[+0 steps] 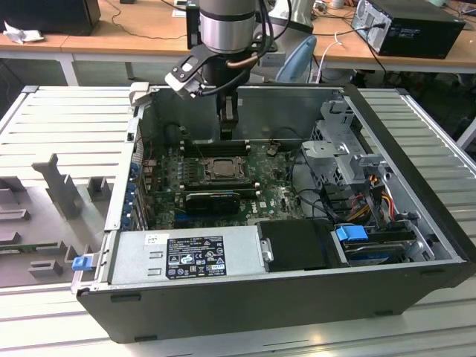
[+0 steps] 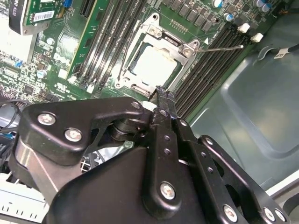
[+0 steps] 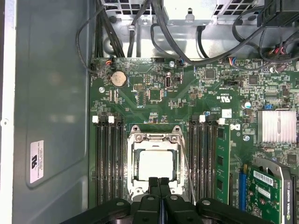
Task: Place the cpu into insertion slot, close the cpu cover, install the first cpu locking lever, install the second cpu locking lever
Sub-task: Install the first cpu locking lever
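Over edge of grey-rimmed square insertion slot [image 3: 132,140] | black claw [image 3: 159,179] pinched shut, empty, likely for pushing | silvery flat cpu [image 3: 154,165] seated inside

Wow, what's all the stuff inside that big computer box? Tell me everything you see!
computer case: one, black, lying open
motherboard: one, green, inside the case
cpu: one, silvery, middle of the motherboard
cpu cover: one, silver-grey, down over the cpu
memory slots: several, black, both sides of the cpu
coin battery: one, silver, on the motherboard
power supply: one, grey, inside the case
cables: many, mostly black, beyond the motherboard's edge
gripper: one, black, shut, near the cpu cover
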Robot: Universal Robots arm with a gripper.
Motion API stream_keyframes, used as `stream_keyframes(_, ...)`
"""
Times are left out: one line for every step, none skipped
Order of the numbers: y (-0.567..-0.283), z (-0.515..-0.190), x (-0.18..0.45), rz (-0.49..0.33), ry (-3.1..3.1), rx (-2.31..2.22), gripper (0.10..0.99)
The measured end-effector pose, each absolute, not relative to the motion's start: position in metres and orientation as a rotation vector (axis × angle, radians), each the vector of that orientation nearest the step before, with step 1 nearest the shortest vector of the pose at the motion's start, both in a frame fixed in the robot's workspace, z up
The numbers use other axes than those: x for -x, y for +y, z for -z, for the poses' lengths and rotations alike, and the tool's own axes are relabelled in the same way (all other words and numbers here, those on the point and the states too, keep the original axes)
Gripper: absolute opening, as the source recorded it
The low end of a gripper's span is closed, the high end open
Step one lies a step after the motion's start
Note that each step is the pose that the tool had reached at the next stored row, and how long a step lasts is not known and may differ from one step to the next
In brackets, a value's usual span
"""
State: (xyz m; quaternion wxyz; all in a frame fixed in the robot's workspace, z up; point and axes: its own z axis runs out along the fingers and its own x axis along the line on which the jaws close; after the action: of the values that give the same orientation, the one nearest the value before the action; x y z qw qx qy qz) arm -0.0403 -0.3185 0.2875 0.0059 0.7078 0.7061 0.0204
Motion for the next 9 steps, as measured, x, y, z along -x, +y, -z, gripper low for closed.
stream_keyframes(-0.3185, -0.2882, 0.0403, -0.064, 2.210, -2.215, 0.106)
stream_keyframes(-0.3184, -0.2888, 0.0403, -0.064, 2.210, -2.215, 0.106)
stream_keyframes(-0.3183, -0.2892, 0.0403, -0.065, 2.210, -2.215, 0.106)
stream_keyframes(-0.3183, -0.2893, 0.0403, -0.065, 2.210, -2.215, 0.106)
stream_keyframes(-0.3184, -0.2895, 0.0403, -0.064, 2.211, -2.215, 0.106)
stream_keyframes(-0.3183, -0.2896, 0.0403, -0.064, 2.213, -2.212, 0.106)
stream_keyframes(-0.3182, -0.2896, 0.0402, -0.064, 2.218, -2.208, 0.106)
stream_keyframes(-0.3182, -0.2896, 0.0399, -0.064, 2.228, -2.198, 0.106)
stream_keyframes(-0.3182, -0.2896, 0.0399, -0.064, 2.238, -2.188, 0.106)
